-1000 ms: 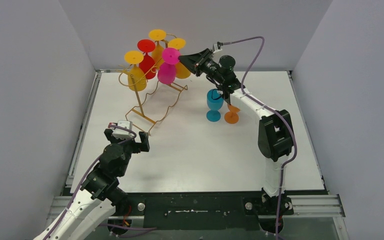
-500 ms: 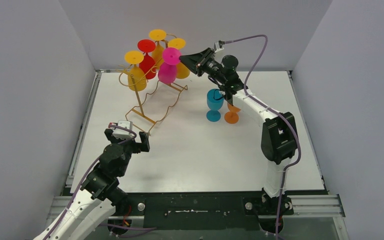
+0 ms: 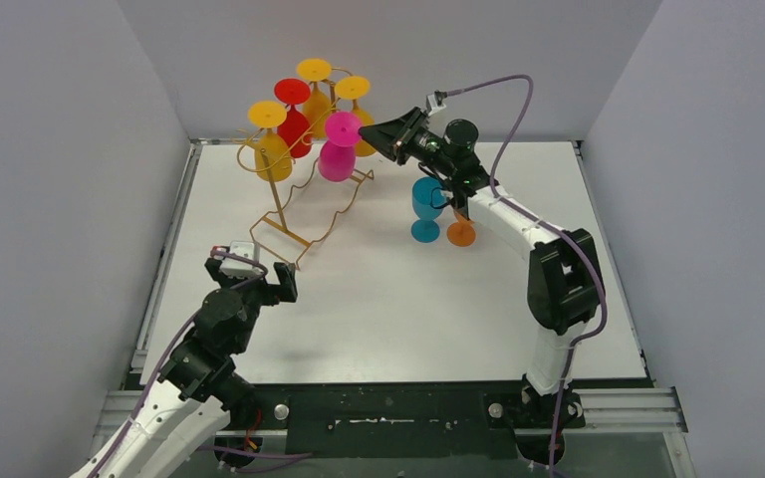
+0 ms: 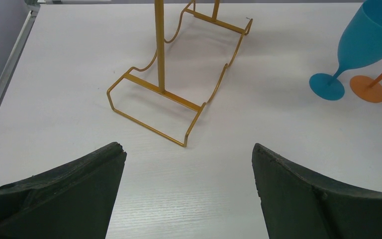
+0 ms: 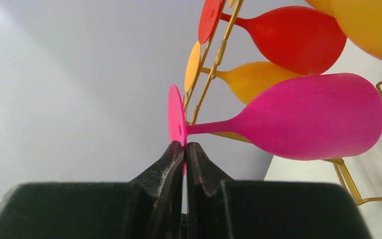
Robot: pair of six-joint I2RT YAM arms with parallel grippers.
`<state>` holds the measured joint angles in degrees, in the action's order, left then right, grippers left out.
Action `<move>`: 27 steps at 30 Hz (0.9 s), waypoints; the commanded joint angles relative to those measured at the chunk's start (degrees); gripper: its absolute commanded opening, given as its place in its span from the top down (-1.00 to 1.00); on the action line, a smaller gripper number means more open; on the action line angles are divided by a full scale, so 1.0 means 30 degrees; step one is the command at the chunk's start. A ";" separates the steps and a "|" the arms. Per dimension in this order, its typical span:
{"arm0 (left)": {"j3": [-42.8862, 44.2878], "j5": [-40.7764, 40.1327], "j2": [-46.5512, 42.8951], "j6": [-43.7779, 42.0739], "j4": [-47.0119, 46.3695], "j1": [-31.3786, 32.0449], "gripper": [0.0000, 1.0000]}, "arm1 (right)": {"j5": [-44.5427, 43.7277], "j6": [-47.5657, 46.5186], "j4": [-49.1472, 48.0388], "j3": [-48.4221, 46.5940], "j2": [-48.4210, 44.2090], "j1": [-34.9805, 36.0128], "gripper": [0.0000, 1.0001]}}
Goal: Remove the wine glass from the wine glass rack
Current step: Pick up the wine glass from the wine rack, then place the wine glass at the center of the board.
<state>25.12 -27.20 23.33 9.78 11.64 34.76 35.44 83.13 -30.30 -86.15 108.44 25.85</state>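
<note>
Pinching the pink wine glass [image 5: 308, 117] by its foot rim, the right gripper [image 5: 185, 145] jaws, clenched, should draw the stem straight backward, clear of the wine glass rack [image 4: 160, 59] ahead; left gripper [image 4: 186, 149] jaws released.

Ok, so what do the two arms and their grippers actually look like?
The left arm and right arm have black joints, white link shells and a purple cable each. The left gripper and right gripper have matt black wedge-shaped fingers tapering to tips.

The right tool [image 5: 185, 149] pinches the foot of the pink wine glass [image 5: 308, 117], whose bowl points down. Behind it, a red wine glass [image 5: 298, 40] and a yellow wine glass [image 5: 253, 79] hang on the gold wire rack [image 5: 220, 52].
</note>
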 commanded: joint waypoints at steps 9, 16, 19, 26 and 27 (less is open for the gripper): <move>0.1382 0.1065 -0.0496 0.0625 -0.0533 -0.0074 -0.95 | 0.1796 -0.3366 -0.0041 0.2478 -0.3459 0.0112 1.00; 0.1694 0.3639 0.0226 0.0567 -0.0778 -0.0074 -0.95 | 0.2921 -0.6412 0.1011 0.4013 -0.5094 0.0601 1.00; 0.1395 0.5095 -0.0127 0.0591 -0.1480 -0.0103 -0.95 | 0.3110 -0.7520 0.1248 0.4767 -0.5825 0.0863 1.00; 0.1326 0.7105 -0.0770 0.0993 -0.2021 -0.0132 -0.95 | 0.2746 -1.0944 0.3895 0.5992 -0.7334 0.1856 1.00; 0.1312 0.7372 -0.0713 0.1062 -0.2080 -0.0133 -0.95 | 0.2706 -1.1164 0.3917 0.6431 -0.7559 0.2039 1.00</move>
<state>28.01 -10.92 21.87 11.92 9.63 34.76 43.57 57.04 -19.81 -69.30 90.13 30.24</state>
